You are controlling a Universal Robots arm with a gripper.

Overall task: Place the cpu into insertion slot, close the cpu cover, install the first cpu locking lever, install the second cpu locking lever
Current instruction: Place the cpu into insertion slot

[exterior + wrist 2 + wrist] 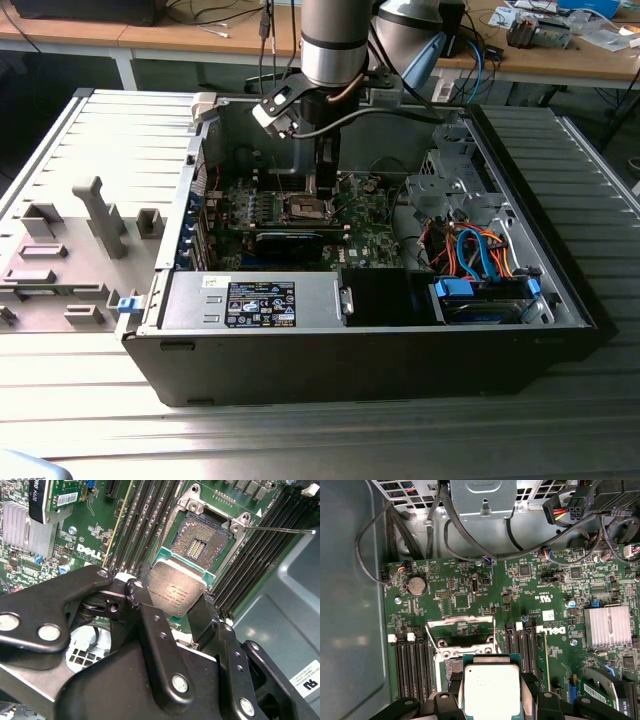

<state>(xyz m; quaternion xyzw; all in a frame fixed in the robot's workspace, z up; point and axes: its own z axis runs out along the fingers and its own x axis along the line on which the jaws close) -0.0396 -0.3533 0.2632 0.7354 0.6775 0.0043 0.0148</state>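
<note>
Just above centre of the exterior view, inside the computer case point(350, 360), the gripper point(322, 195) pinches the cpu point(177, 587) by its edges over the bare insertion slot point(200, 537), cpu cover point(460, 622) raised: step one, I'd judge, calling for a square, gentle descent.

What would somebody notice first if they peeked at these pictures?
In the second wrist view, the black claw pinching the shiny square cpu grabs the eye, close to the open socket on the green board. In the exterior view, the grey arm dips into the big open computer case.
</note>
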